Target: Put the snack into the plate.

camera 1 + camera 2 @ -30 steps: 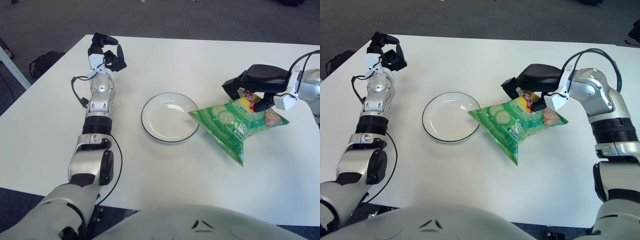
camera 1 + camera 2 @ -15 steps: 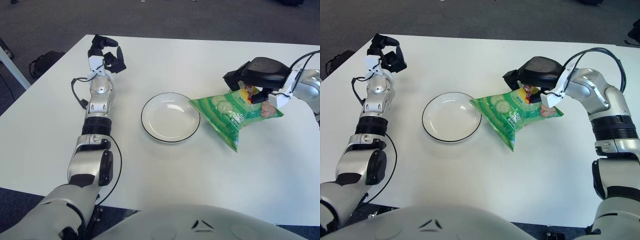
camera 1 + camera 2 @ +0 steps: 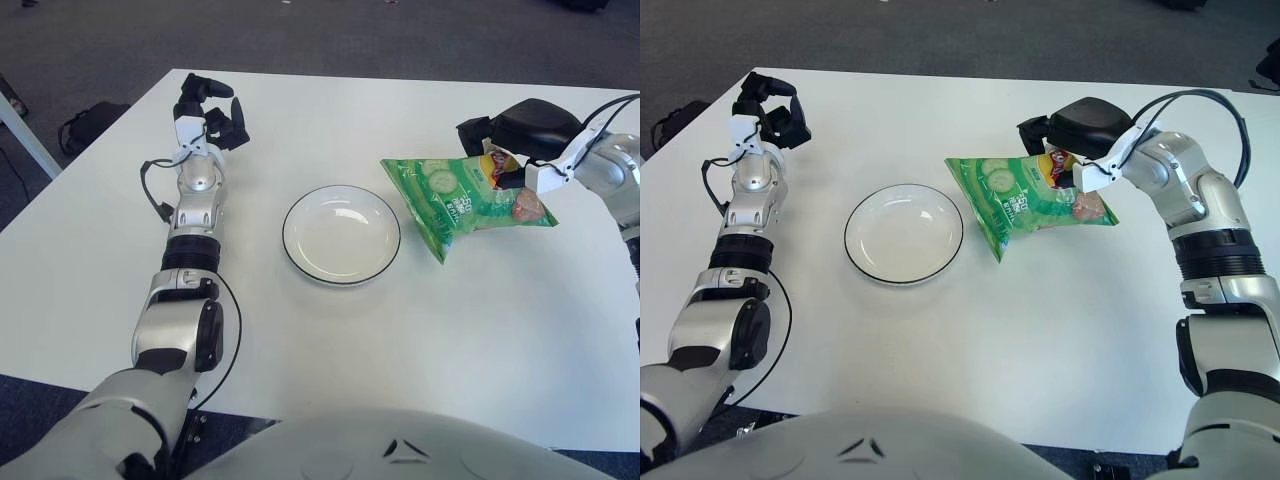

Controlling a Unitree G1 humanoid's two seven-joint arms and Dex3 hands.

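White table [image 3: 330,340] sitting on dark grey carpet [image 3: 400,35]

The tabletop is filling most of both views, its far edge running across the top and its left corner angling toward the floor. Soft, even light is falling on it, throwing faint shadows. A dark bag [image 3: 88,125] is lying on the carpet off the left corner, and a pale furniture leg [image 3: 25,135] is slanting in at the far left.

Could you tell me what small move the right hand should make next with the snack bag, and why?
Probably carry it leftward over the plate. The right hand grips the snack bag by its far end, lifted, hanging right of the plate's rim. The left hand shows at the table's far left.
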